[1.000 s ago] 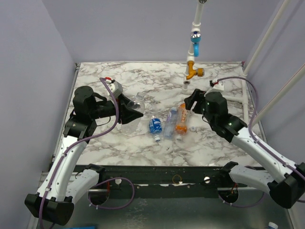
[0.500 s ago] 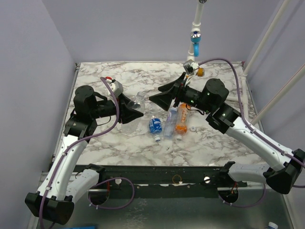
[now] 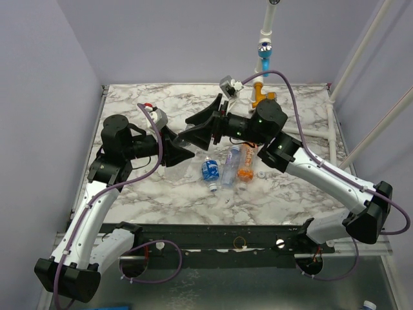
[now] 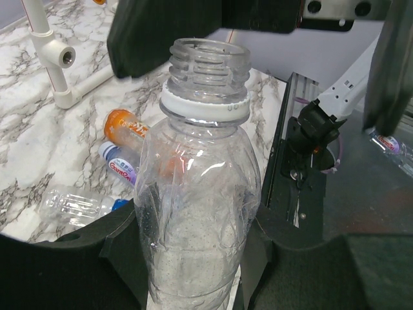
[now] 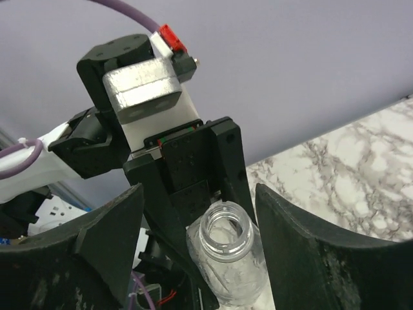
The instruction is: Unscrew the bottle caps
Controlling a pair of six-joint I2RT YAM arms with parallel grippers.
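Over marbled tabletop (image 3: 161, 187), your R jaws, apart, are arriving at clear plastic bottle (image 4: 197, 213) L jaws are clamping; neck's already capless.

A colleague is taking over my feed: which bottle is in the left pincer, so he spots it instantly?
Start at the marble table, then go to the left pincer over it. The clear bottle clamped there is unlabelled and open-necked, unlike the three coloured bottles lying flat nearby.

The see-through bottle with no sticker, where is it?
The clear bottle is gripped by the left gripper, left of centre in the top view. Its uncapped neck sits between the open fingers of the right gripper.
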